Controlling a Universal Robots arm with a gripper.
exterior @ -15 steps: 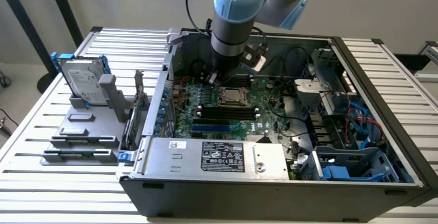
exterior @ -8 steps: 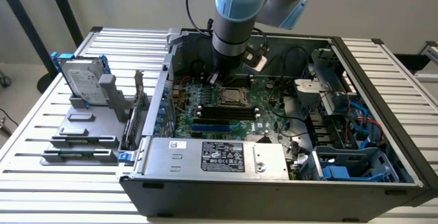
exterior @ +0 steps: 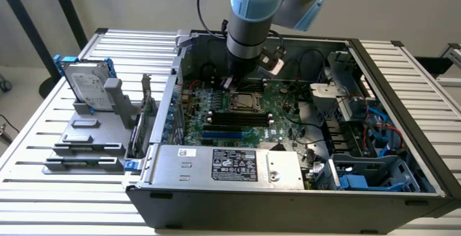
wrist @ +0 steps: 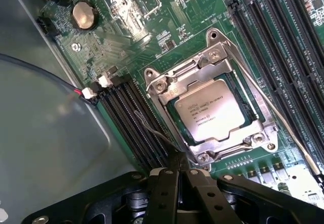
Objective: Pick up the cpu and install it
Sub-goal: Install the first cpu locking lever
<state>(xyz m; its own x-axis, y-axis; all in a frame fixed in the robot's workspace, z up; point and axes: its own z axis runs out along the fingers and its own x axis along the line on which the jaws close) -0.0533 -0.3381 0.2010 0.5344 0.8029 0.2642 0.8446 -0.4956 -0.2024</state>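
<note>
Gripper [wrist: 178,176] fingers clenched, empty; cpu [wrist: 211,110] seated in socket just beyond fingertips; install step looks done.

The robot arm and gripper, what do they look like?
The arm is a thick grey tube with a pale blue joint cap and light grey upper housing; a black cable runs alongside. The gripper is matte black, with flat angular fingers and round silver screw heads on its base.

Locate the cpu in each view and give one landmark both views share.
Exterior view: the cpu sits in its socket mid-motherboard, just below the arm.
Wrist view: the cpu lies inside the metal socket frame, beyond the shut fingers.
Shared landmark: the black memory slots beside the socket.
</note>
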